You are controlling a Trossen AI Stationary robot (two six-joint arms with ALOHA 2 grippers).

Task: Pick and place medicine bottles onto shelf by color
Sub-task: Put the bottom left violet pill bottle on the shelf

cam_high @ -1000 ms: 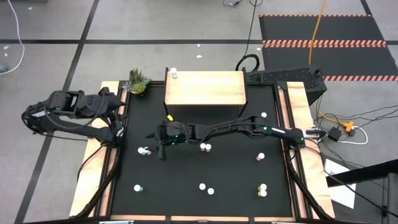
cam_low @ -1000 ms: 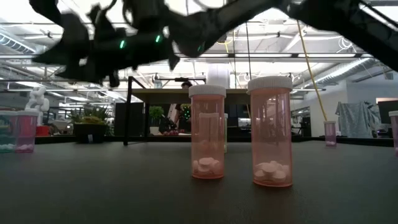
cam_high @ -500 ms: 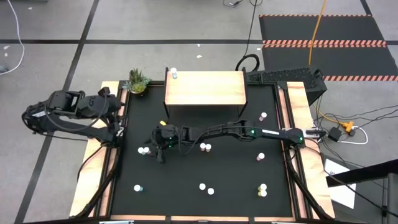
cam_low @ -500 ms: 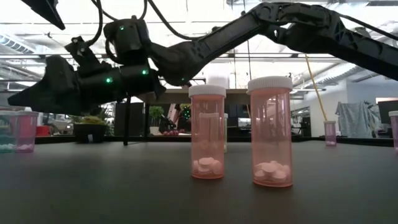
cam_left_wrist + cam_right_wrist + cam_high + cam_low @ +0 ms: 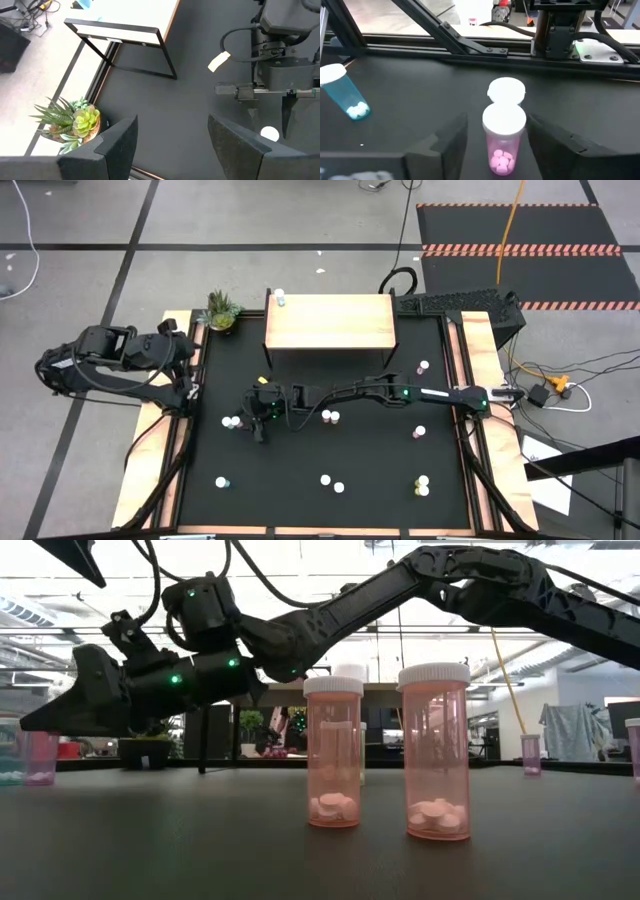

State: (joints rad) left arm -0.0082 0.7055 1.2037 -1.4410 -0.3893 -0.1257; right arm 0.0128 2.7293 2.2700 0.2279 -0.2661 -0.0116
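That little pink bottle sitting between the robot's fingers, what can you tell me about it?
The pink bottle is a small see-through cylinder, plastic by its look, with a white cap and pink tablets heaped at the bottom. It stands upright on the black table, between the fingers of the right gripper, which flank it without visibly touching. A second white-capped bottle stands just behind it.

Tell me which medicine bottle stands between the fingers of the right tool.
The pink bottle with a white cap, upright between the right tool's fingers. A second bottle stands right behind it; the blue bottle stands apart.
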